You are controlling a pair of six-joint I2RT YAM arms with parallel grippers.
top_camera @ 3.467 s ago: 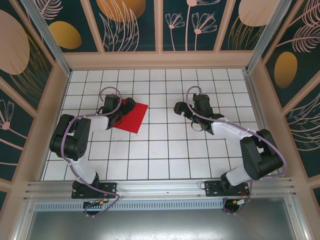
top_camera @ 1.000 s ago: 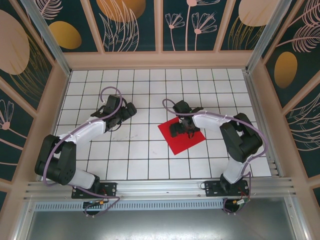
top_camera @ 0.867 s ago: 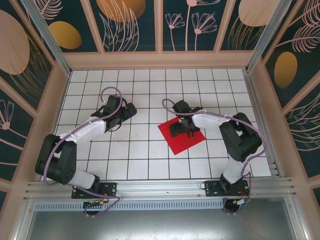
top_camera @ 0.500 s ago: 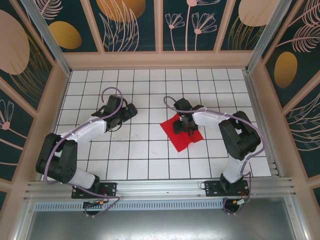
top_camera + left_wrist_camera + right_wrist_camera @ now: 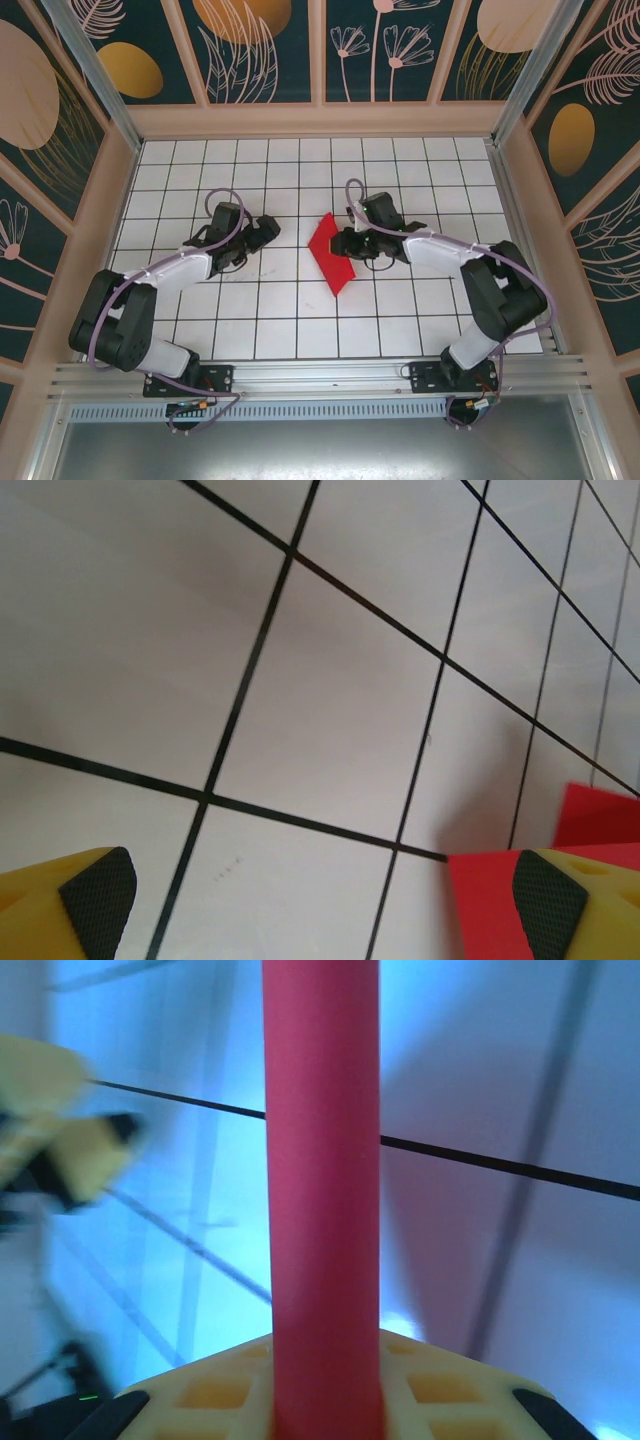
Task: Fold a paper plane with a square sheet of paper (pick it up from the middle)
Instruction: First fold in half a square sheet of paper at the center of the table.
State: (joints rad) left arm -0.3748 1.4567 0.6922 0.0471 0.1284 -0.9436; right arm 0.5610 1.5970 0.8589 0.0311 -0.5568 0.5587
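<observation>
On the gridded counter (image 5: 300, 320), the square sheet of paper (image 5: 330, 255) is seen tilted up near the middle, pinched by the right end effector (image 5: 352, 243); just left, the left end effector (image 5: 262, 232) is spread wide open, nothing gripped

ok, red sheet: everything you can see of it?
Thin, plain bright red: the square sheet of paper is pinched near its middle by the right gripper and stands bent up over the gridded table, so from above it shows as a narrow slanted shape. In the right wrist view it runs as an upright red band between the fingers.
</observation>
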